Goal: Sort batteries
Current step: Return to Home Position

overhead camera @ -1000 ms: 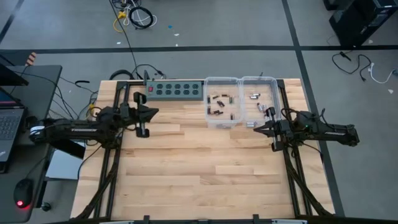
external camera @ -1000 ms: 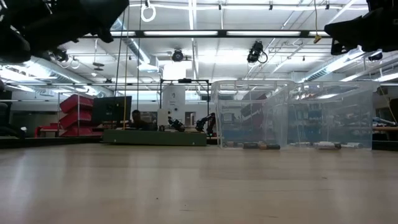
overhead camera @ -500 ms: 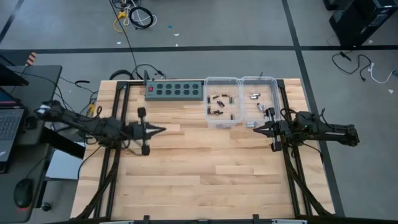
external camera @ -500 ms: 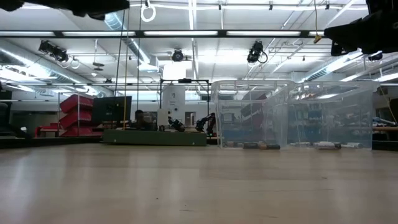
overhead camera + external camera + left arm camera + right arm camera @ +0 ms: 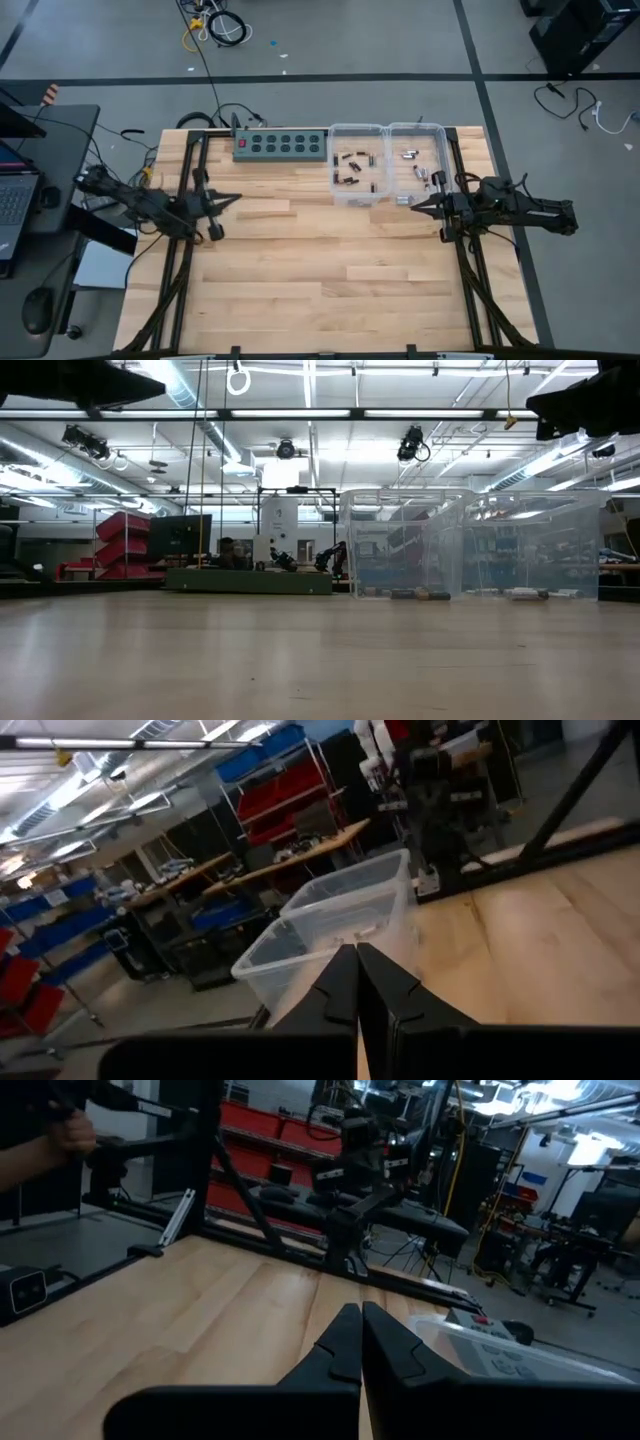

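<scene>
I see both claws pinched shut, empty. Left claw [image 5: 235,198] near the table's [image 5: 320,275] left edge, right claw [image 5: 415,208] just beside the bins [image 5: 357,127] of batteries [image 5: 349,170].

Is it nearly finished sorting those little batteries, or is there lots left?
Looks essentially done. The dark batteries lie in one clear bin, the silvery batteries in the neighbouring bin; I see none loose on the table. Nothing is in hand: the left gripper and right gripper are shut and empty, out at the table's sides. Seemingly only parking the arms remains.
</scene>
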`<state>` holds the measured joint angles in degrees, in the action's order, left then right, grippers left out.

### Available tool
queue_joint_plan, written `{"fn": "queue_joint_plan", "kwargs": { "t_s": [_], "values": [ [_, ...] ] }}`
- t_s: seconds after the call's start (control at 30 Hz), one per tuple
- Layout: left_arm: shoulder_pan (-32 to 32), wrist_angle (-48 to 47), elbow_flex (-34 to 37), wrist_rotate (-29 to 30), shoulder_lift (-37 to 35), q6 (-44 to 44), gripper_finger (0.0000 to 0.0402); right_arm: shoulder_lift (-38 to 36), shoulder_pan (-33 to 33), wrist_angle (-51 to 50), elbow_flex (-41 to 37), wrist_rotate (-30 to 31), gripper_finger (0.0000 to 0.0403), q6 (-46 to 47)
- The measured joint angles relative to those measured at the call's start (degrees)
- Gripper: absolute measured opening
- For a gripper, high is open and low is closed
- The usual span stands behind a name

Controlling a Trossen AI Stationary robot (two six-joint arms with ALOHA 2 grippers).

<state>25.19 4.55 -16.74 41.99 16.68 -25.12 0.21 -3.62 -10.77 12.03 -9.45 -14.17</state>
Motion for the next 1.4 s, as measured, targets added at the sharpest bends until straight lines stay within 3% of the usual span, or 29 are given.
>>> {"fn": "queue_joint_plan", "kwargs": {
  "t_s": [0.07,0.2,0.27,0.43,0.7,0.83,1.07,1.17,1.4],
  "values": [
    [0.0,-4.4,0.0,-0.8,-5.0,1.6,0.0000,0.0,0.0,-0.9,0.0,-0.1,0.0000,-0.2],
    [0.0,-11.1,0.0,-10.2,-13.7,2.4,0.0000,0.0,0.0,-0.5,0.0,-0.6,0.0000,-1.9],
    [0.0,-13.9,0.1,-11.2,-16.8,2.4,0.0000,0.0,0.0,0.1,0.5,-2.2,0.0000,-2.1],
    [-0.2,-9.6,4.3,-12.9,-16.7,1.3,0.0000,0.0,0.0,-0.3,2.6,-4.3,0.0000,-1.7],
    [-0.3,5.0,15.6,-12.8,-16.7,-0.4,0.0000,0.0,0.0,-0.1,2.0,-6.5,0.0000,-4.3],
    [-0.7,-0.5,16.3,-11.9,-16.7,2.0,0.0000,0.0,0.0,-0.1,-1.3,-9.8,0.0000,-5.9],
    [-2.4,0.4,16.2,-9.9,-16.1,1.5,0.0000,0.0,0.0,6.2,-8.9,-11.4,0.0000,-10.2],
    [-3.0,0.1,16.2,-5.3,-16.1,4.9,0.0001,1.3,-0.2,9.9,-10.1,-10.2,0.0000,-10.4],
    [-3.1,0.0,16.2,-4.1,-16.1,11.0,0.0001,1.3,-0.4,10.1,-10.1,-4.3,0.0000,-5.7]
  ]
}}
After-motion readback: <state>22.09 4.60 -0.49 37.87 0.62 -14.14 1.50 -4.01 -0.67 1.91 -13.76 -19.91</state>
